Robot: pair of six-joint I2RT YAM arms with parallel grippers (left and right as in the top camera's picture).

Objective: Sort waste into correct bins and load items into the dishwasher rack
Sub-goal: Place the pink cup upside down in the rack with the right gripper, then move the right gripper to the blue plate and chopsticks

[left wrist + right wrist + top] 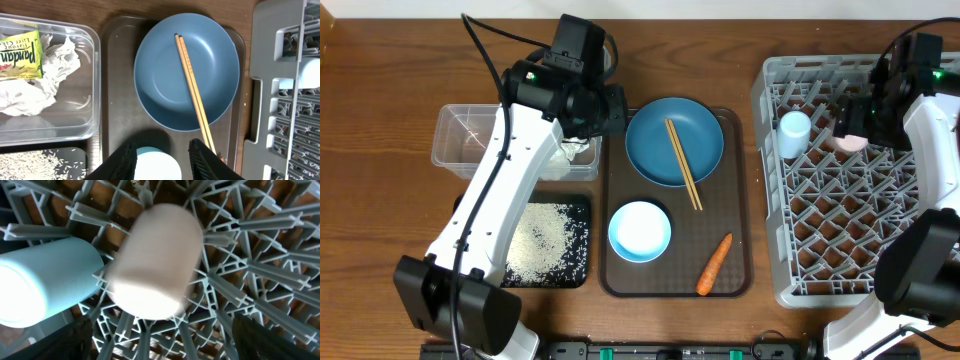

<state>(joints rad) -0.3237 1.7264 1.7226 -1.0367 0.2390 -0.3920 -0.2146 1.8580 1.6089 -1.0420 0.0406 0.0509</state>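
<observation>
The orange carrot [714,264] lies on the brown tray's front right. Wooden chopsticks [683,163] [194,92] rest across the blue plate [660,135] [160,70]. A white-and-blue bowl [640,231] [157,167] sits in front of it. My left gripper [608,112] [162,160] hangs open high over the tray, holding nothing. In the grey rack [820,250] [250,255] lie the light blue cup [793,133] [45,285] and the pink cup [850,143] [155,265]. My right gripper [850,118] [162,340] stands wide open just above the pink cup, clear of it.
The brown serving tray [740,200] [117,100] sits mid-table. Left of it are the clear tub [460,140] [75,100] with crumpled wrappers and the black tray [575,240] [40,162] with rice. The left arm stretches over both bins.
</observation>
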